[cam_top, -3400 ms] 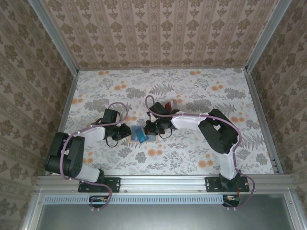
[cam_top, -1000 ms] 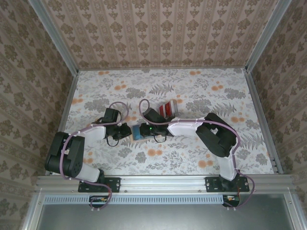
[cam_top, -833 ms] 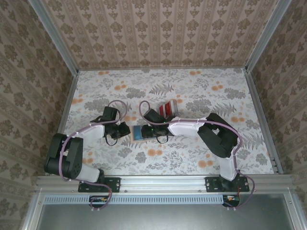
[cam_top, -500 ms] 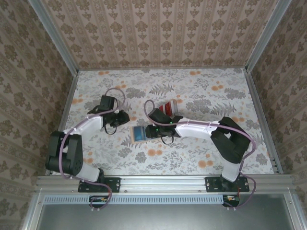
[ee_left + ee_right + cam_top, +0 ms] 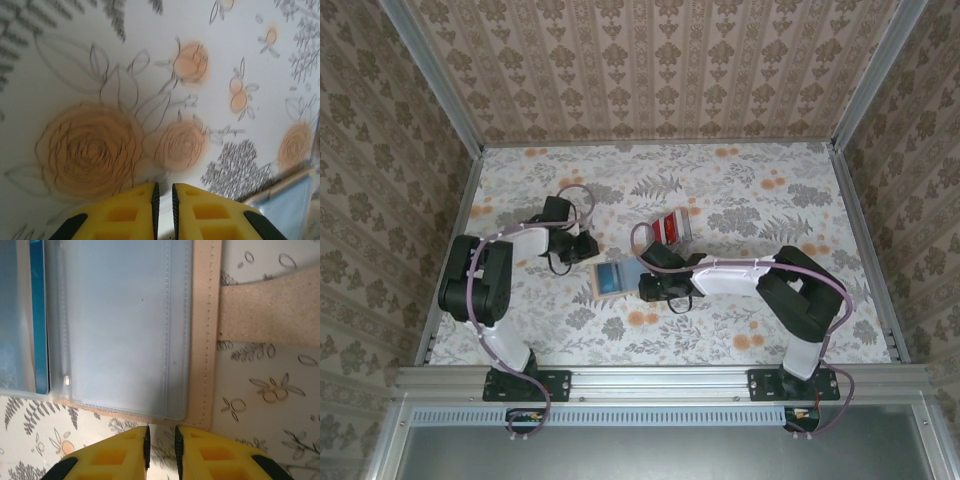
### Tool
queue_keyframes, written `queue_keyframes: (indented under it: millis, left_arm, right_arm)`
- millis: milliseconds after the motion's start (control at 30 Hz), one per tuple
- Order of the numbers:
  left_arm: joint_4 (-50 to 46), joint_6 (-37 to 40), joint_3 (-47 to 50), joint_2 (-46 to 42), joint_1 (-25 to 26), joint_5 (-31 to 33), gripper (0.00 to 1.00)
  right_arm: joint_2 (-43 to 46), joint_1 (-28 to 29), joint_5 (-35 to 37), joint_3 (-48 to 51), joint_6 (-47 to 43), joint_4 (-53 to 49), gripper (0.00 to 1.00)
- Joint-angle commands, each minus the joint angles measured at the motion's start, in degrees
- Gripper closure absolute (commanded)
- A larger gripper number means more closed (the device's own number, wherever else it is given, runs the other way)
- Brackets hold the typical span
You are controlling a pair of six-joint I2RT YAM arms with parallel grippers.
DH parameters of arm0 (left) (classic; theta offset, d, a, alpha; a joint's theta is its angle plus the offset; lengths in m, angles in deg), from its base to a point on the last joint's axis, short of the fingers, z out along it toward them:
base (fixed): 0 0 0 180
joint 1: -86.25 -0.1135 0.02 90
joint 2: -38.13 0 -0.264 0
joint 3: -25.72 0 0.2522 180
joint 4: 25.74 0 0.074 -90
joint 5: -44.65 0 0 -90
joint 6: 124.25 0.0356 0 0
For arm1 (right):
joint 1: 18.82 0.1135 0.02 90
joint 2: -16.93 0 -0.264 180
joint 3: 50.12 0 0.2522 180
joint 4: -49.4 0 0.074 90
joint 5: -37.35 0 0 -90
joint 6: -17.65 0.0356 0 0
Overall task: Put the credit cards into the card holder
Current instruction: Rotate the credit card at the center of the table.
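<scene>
I see one blue card (image 5: 39, 315) pocketed in the card holder (image 5: 202, 340), just ahead of my right gripper (image 5: 161, 432) — its jaws are nearly together and empty. My left gripper (image 5: 163, 187) is likewise, with the holder at its right. The red credit cards (image 5: 670, 225) beyond the right gripper are not yet in.

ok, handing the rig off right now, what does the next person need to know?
Left gripper: fingers nearly together, empty, over the table just left of the card holder.
Right gripper: fingers nearly together, empty, beside the holder's right edge.
Holder: open, flat on the table between the grippers.
Done: a blue card sits in a clear pocket.
Left: red cards lie stacked beyond the right gripper, apart from the holder; count unclear. Each needs picking and sliding in.
</scene>
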Motion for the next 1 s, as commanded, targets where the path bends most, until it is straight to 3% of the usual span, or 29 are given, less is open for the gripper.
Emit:
queue_keyframes:
  millis: [0,300,467,800,967]
  left_arm:
    - [-4.2,1.7,5.6,-4.2,0.0,0.3,0.83]
    - [-5.2,-2.5,17.0,-14.9,0.1,0.7,0.83]
    - [-5.6,-4.7,19.9,-18.3,1.3,1.0,0.83]
    - [-1.0,-12.8,22.2,-19.5,10.5,2.3,0.82]
    - [1.4,-15.8,19.7,-18.3,16.8,2.9,0.81]
  right_arm:
    - [-3.9,-1.1,4.1,-3.9,-0.3,-0.1,0.75]
    - [-13.1,-2.2,3.9,-17.9,-3.7,-2.5,0.76]
    - [-19.1,-2.5,0.3,-26.8,-5.1,-4.5,0.76]
    - [-27.8,-2.9,-12.0,-40.9,-8.8,-8.8,0.75]
    - [-26.3,-4.3,-12.8,-42.6,-10.9,-11.1,0.74]
